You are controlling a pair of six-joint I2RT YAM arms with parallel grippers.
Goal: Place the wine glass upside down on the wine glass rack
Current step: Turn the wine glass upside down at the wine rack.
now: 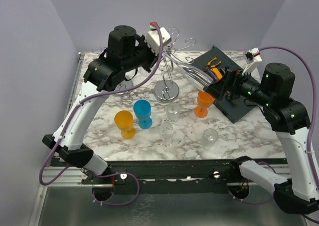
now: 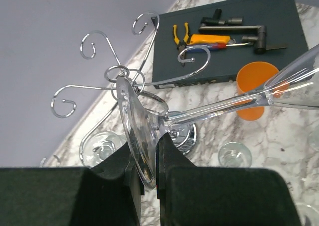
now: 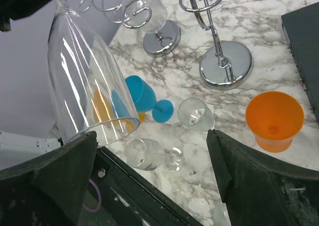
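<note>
Your left gripper (image 2: 149,171) is pinched on the foot of the wine glass (image 2: 224,106), its jaws clamping the rim of that flat disc edge-on. From there the stem runs out sideways toward your right arm, close to level, with the bowl at the far end and its mouth facing the right gripper (image 3: 149,136). That one stands spread wide, the bowl's lip just beside its left finger and gripped by nothing. The glass hangs above the table (image 1: 239,136), its foot up against the curled wire arms of the wine glass rack (image 1: 166,90); you cannot tell whether they touch. The left arm is the nearer, but the hang likely falls to the right one: foot up, stem into a wire slot. The glass is clear, tall-bowled, thin-stemmed and glossy, so likely slippery.
</note>
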